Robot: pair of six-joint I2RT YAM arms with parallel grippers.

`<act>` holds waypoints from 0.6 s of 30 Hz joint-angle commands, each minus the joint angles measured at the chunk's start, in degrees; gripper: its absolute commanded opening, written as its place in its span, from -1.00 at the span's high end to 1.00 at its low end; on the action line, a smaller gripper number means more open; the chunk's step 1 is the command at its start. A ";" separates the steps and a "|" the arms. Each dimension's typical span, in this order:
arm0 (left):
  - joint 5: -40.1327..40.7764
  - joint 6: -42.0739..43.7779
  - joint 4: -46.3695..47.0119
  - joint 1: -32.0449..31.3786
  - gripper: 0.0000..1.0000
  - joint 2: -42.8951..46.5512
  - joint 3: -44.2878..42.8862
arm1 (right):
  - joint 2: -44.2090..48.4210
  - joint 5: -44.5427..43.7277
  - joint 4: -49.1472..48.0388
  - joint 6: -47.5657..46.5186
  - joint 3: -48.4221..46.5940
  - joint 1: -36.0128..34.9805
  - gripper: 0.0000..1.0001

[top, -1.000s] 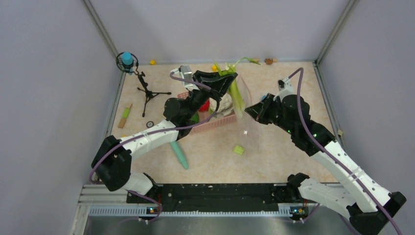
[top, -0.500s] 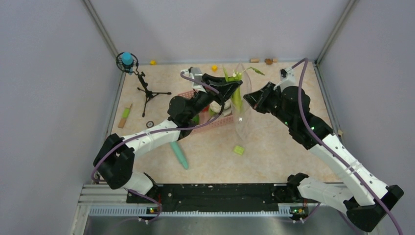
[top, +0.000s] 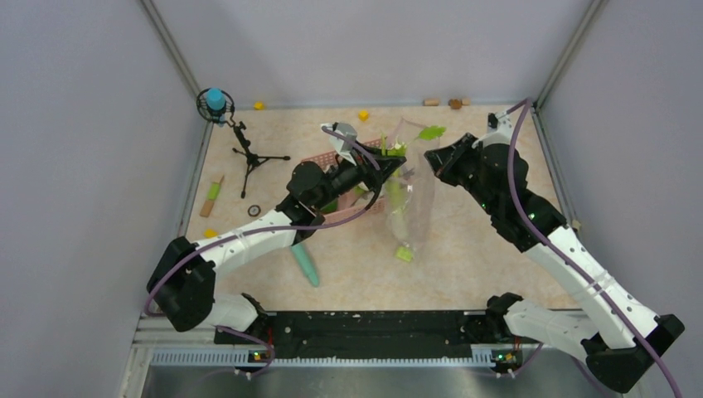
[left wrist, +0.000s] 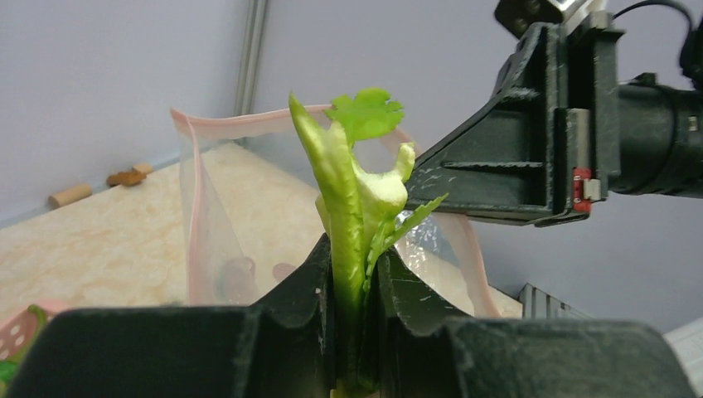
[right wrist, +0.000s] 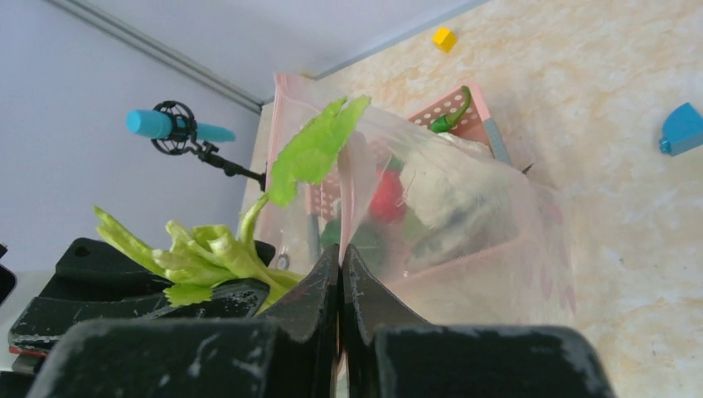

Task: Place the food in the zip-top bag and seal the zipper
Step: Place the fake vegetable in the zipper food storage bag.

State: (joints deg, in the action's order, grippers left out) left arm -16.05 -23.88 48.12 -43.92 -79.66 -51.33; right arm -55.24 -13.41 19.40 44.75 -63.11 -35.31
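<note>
The beige marbled worktop (top: 464, 259) carries a pink basket (right wrist: 479, 112) near its middle, a black tripod (top: 249, 159) with a teal microphone (top: 215, 100) at the far left, and a teal stick (top: 304, 262) lying nearer the front. A yellow-green block (top: 404, 254) sits to the right of that stick. By the back wall lie a yellow block (top: 363, 114), a pale cork-like piece (top: 431, 102) and a brown piece (top: 455, 104), while a short wood-and-green stick (top: 213, 196) and a dark ring (top: 254, 211) lie along the left edge.

Pale green celery stalk (left wrist: 344, 207), clear bag (right wrist: 464, 215) (pinkish zipper (left wrist: 224, 118)), pink basket (top: 346, 217)
</note>
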 commanded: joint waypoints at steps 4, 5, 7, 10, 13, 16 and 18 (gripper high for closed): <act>5.43 2.95 -16.79 -0.11 1.00 0.10 -7.37 | 2.13 -2.97 -7.23 -5.77 -1.61 1.19 1.00; 5.27 2.54 -17.43 -0.11 1.00 -0.43 -7.92 | 2.39 -2.17 -9.03 -6.47 -0.88 1.13 1.00; 4.07 2.12 -18.48 -0.11 1.00 -1.24 -9.04 | 2.82 -0.83 -12.17 -7.43 0.50 1.19 1.00; 2.36 1.07 -20.12 -0.09 0.81 -2.16 -11.11 | 2.60 1.16 -13.64 -8.76 0.85 1.24 1.00; 1.18 0.48 -22.57 -0.12 0.06 -3.06 -13.47 | 2.13 2.51 -13.75 -9.06 0.71 1.21 1.00; 0.63 0.19 -24.61 -0.11 -0.39 -2.80 -14.78 | 1.68 2.66 -13.13 -9.39 0.47 1.21 1.00; 0.76 0.17 -25.75 -0.11 -0.51 -1.94 -15.23 | 1.39 2.31 -12.09 -9.59 0.02 1.18 1.00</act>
State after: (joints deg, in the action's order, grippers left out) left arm -13.93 -23.20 24.75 -43.92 -82.65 -63.37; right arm -54.00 -11.64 11.09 36.77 -61.80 -34.96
